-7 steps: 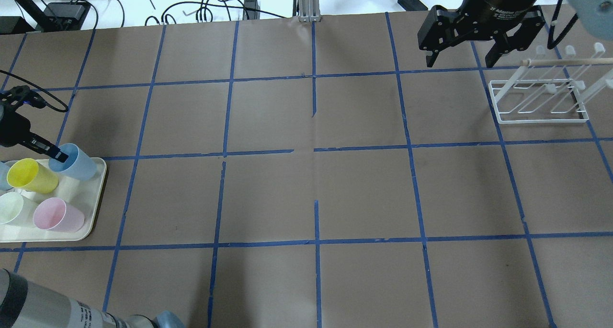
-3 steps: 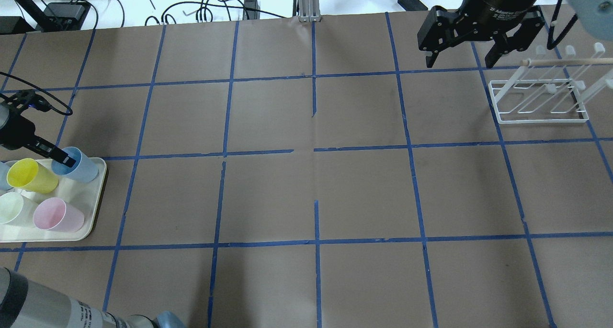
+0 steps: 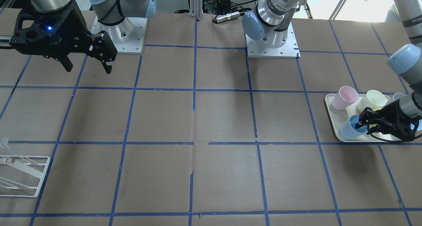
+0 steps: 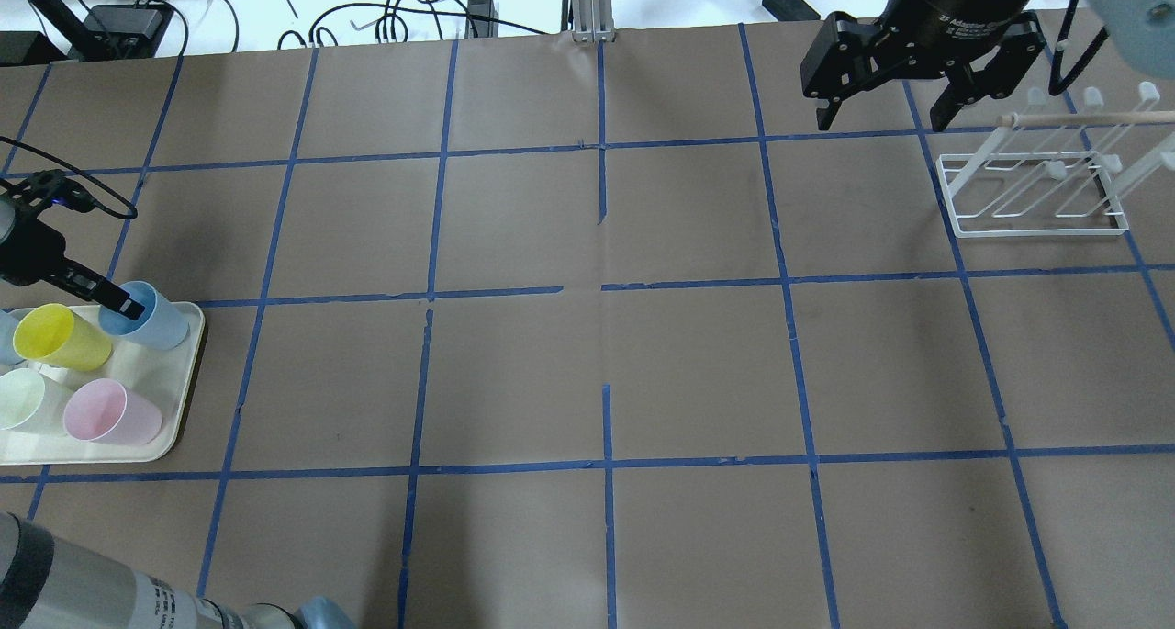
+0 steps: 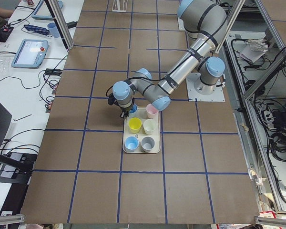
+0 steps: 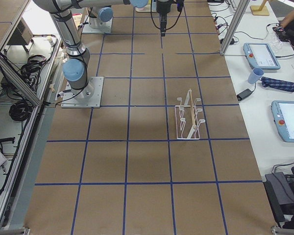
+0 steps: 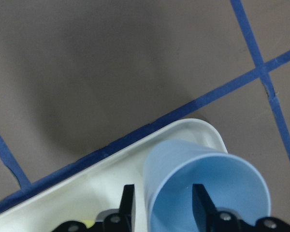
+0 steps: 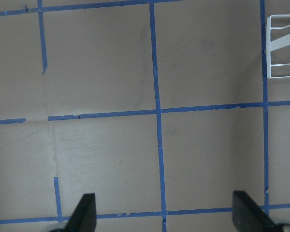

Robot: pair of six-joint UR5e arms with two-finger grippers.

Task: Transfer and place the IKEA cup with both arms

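Note:
The pale blue IKEA cup [image 4: 158, 322] stands at the far right corner of a cream tray [image 4: 188, 372], also seen in the front view [image 3: 348, 129]. My left gripper [image 4: 117, 304] is low over it and partly open. In the left wrist view its jaws straddle the cup [image 7: 183, 164] wall, one finger outside, one inside, with a gap left. A second, alike blue cup [image 5: 131, 142] stands at the tray's other end. My right gripper [image 4: 886, 119] hangs wide open and empty above the far right of the table, next to a white wire rack [image 4: 1037, 197].
On the tray also stand a yellow cup [image 4: 60, 335], a pink cup [image 4: 110, 413], a pale cream cup [image 4: 26, 399] and a grey-blue cup [image 5: 147, 143]. The rack has upright pegs and a wooden rod. Brown paper with blue tape lines covers the table.
My left gripper has moved slightly right at the blue cup's rim, and the cup shifted a little with it. It has held still since. The right arm has not moved.

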